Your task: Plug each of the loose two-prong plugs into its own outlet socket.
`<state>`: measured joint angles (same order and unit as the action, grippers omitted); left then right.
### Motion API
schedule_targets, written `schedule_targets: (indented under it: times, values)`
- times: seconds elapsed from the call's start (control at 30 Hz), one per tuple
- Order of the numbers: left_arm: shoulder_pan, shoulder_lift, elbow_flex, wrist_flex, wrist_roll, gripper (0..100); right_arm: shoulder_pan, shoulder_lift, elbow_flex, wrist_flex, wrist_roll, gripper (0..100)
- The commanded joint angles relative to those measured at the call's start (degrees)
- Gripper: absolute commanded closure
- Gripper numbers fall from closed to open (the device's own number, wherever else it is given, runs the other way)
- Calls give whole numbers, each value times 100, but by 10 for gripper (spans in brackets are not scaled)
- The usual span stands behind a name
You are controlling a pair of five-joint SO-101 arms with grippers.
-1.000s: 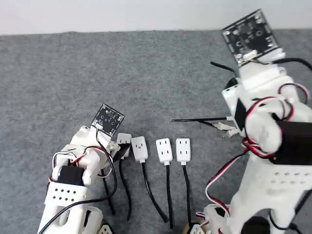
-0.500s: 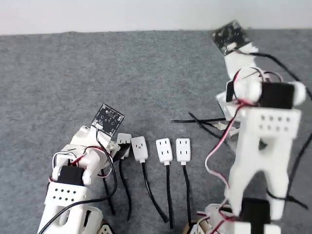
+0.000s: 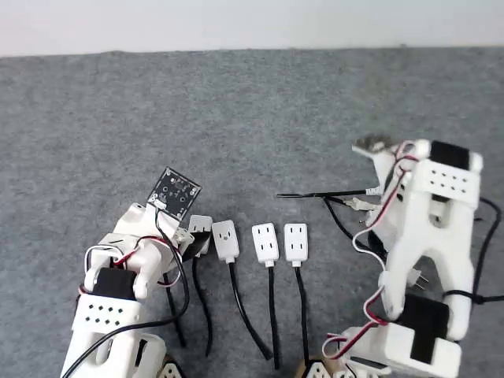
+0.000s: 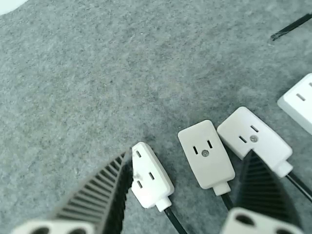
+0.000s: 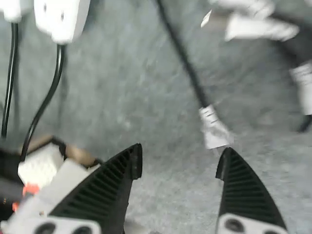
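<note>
**A:** How is the left gripper [image 4: 189, 158] held?

**B:** It is spread wide, and nothing is grasped. It is set low over the grey mat [image 3: 157, 118], at the left end of a row of four sockets.

**A:** What is found at its fingers?

**B:** The first socket [image 4: 148, 176] is partly hidden behind one finger [image 4: 105, 187]. The second socket [image 4: 205, 155] is laid in the gap between the two. The third socket [image 4: 254, 134] is partly hidden behind the other fingertip. The fourth socket [image 3: 295, 240] is placed at the right end of the row. All four are laid flat with their faces bare, and a black cord [image 3: 272, 315] is trailed from each toward the arms' bases.

**A:** And where are the plugs [image 3: 358, 205] found?

**B:** They are gathered to the right of the row, well apart from the sockets. They lie at the right end of a thin black cable [image 3: 319, 194] that is stretched across the mat, close to the right arm [image 3: 433, 228].

**A:** What is seen at the right gripper [image 5: 180, 151]?

**B:** It is opened too, and nothing is gripped. One plug [image 5: 214, 132] is laid on the mat just beyond the gap, near one finger. Whether it is touched cannot be told.
</note>
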<state>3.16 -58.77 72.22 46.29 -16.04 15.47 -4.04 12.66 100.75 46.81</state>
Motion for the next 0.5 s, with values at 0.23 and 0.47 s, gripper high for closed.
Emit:
schedule_targets:
  times: [0.23, 0.47]
  values:
    - [35, 0, -48, -158, 9, 658, 1095, 66, 325, -338, 2822, 836]
    - [35, 0, -48, -158, 0, 658, 1121, 119, 870, -1051, 2901, 805]
